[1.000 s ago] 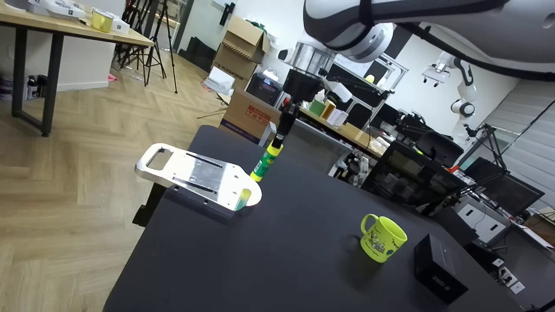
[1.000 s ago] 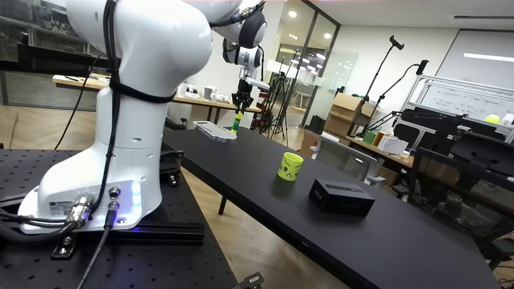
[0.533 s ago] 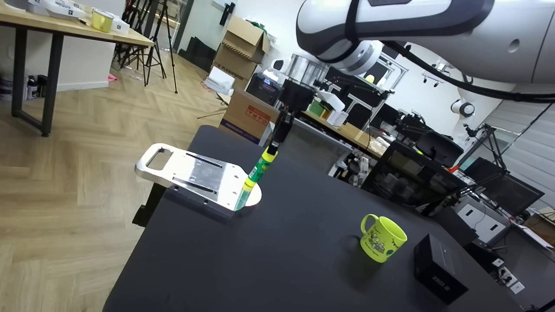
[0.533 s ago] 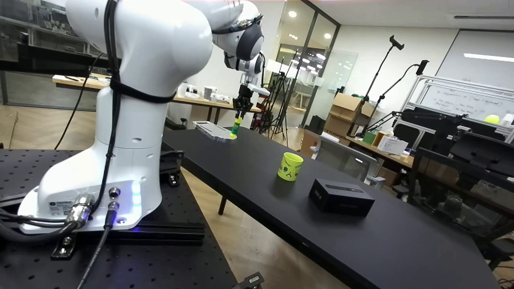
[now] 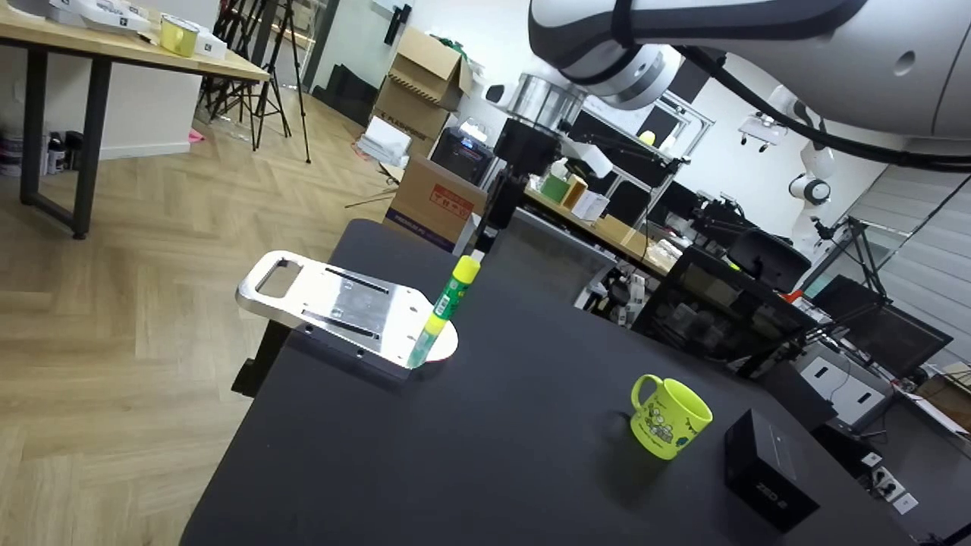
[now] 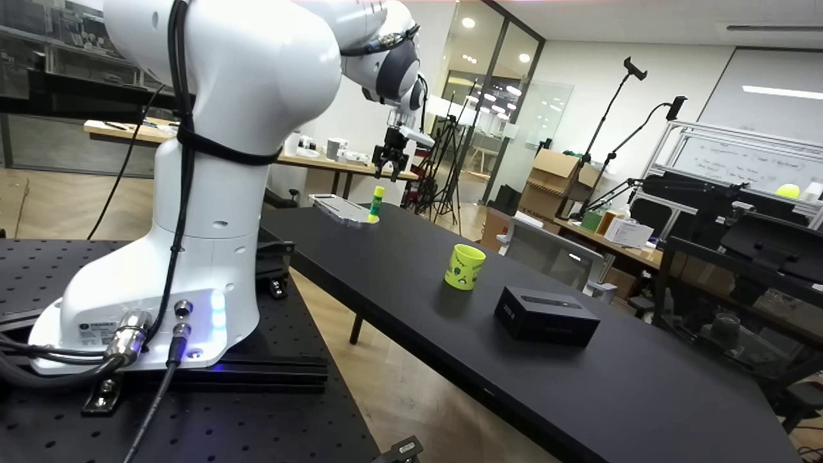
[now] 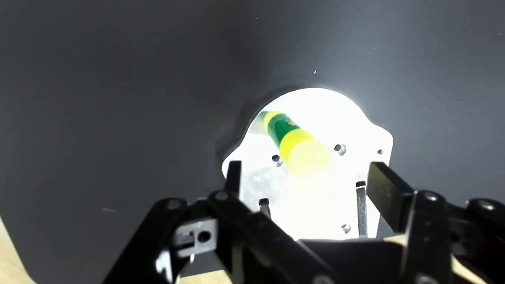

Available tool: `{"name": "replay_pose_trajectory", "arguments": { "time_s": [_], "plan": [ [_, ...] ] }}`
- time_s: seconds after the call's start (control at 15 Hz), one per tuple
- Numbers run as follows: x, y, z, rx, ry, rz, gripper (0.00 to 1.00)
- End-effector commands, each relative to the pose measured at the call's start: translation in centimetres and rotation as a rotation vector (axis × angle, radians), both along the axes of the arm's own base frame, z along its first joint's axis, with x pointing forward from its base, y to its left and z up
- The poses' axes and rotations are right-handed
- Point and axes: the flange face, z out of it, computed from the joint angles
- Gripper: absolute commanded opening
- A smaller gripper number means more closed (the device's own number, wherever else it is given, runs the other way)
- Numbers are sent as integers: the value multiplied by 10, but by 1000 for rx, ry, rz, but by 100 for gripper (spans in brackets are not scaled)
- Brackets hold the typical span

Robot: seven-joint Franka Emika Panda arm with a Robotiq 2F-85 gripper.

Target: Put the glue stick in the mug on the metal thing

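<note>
Glue stick (image 5: 451,297) stands on end on the metal plate (image 5: 362,307), at the rounded end and close to the rim there; yellow cap up, green band at mid-body, reflection visible in the shiny surface below; both exterior views agree on this placement. Gripper (image 7: 305,173) hangs just above the stick, fingers (image 7: 388,193) spread wide, one to either side of the cap in the wrist view; it has hold of nothing; a gap shows between fingertips and cap in an exterior view. Plate lies flat on the dark table (image 5: 455,470); slotted handle at the end opposite the stick, two long slots along the panel, small holes near the stick. Lime mug (image 5: 671,421) stands upright on the table, well apart from plate and stick; handle on the side toward the plate in an exterior view; black box (image 5: 766,470) sits near the mug, not touching, on the side away from the plate, lettering beginning "ZED"; white arm base (image 6: 212,270) stands on a perforated black board (image 6: 283,427), blue light glowing on its housing.
</note>
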Motion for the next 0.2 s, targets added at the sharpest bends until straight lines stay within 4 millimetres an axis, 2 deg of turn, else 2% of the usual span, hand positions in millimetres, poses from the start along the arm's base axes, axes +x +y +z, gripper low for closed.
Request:
{"name": "replay_pose_trajectory", "arguments": {
  "time_s": [0.0, 0.07, 0.13],
  "plan": [
    [2, 0, 37, -18, -57, -19, 100],
    [2, -3, 41, -33, -53, -5, 100],
    [2, 0, 23, -1, -33, 1, 100]
  ]
}}
